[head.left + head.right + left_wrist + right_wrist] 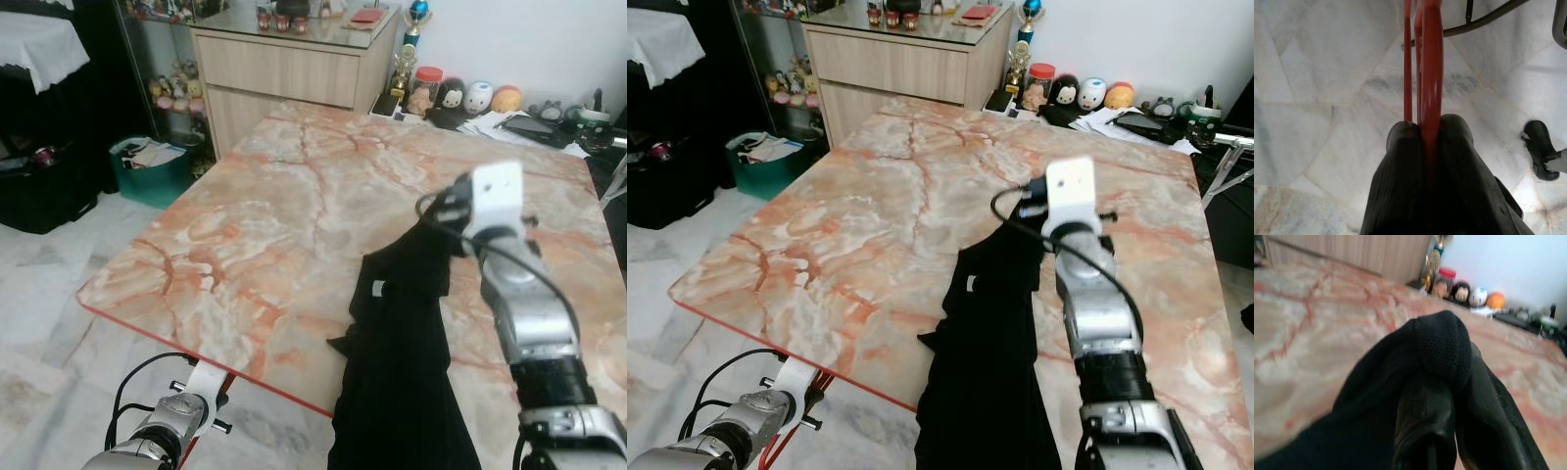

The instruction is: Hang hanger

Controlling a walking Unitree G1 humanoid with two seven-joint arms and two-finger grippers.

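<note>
Hanger (1429,63), red, thin-rodded, pinched between the left gripper's (1426,131) two black fingers (1400,147), which are closed tight on it; its rods run straight out past the fingertips over the pale tiled floor (1312,98). In the eye views that left gripper (186,411) sits low, below the near edge of the worktop (294,196), with a bit of red hanger showing just beside it under the edge.

Black garment (397,362) lies on the marble-patterned worktop and drapes off its near edge, white label (377,288) showing near the collar. Right gripper (1437,382) has the fabric bunched over and around its fingers; top fold of the cloth wraps the fingertips, so the fingers look clamped on the garment, little to no gap between them. In the right eye view the right arm (1097,313) reaches forward over the worktop, its white wrist block (1070,186) above the upper end of the garment.

Beyond the right fingertips, at the far end of the worktop: a trophy (404,64), a red-lidded jar (426,88), small round plush figures (478,96), papers (509,122). Wooden drawer cabinet (284,69) behind the worktop. Green bin (152,166) on the floor well off to the left side. A dark castor foot (1540,149) on the tiles beside the left fingers.
</note>
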